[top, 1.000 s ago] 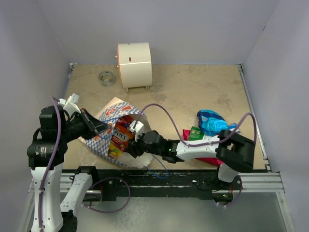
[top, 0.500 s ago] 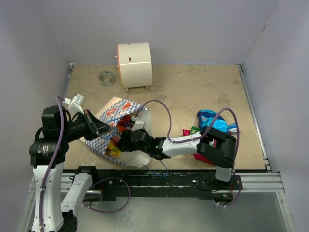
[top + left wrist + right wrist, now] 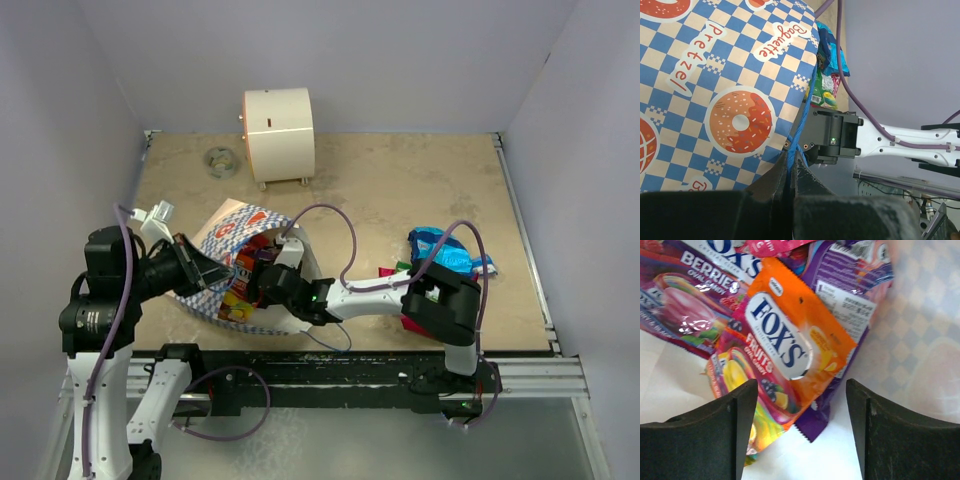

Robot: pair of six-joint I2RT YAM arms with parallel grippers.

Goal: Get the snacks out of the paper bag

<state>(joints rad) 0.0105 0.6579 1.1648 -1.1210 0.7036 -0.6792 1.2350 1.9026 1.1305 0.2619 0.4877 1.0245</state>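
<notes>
the top view looks down from above and behind the arms over the whole table (image 3: 400,190). the left wrist camera sits close against the paper bag (image 3: 715,75), outside; the right looks close at snacks (image 3: 785,340) inside (all share the bag).

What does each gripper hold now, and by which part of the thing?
The left gripper pinches the paper bag by its blue cord handle. The right gripper, open over the orange packet, holds nothing.

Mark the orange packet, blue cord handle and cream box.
orange packet (image 3: 782,342), right wrist view, logo oval.
blue cord handle (image 3: 801,125), left wrist view, mid-cord.
cream box (image 3: 278,135), top external view, its middle.
</notes>
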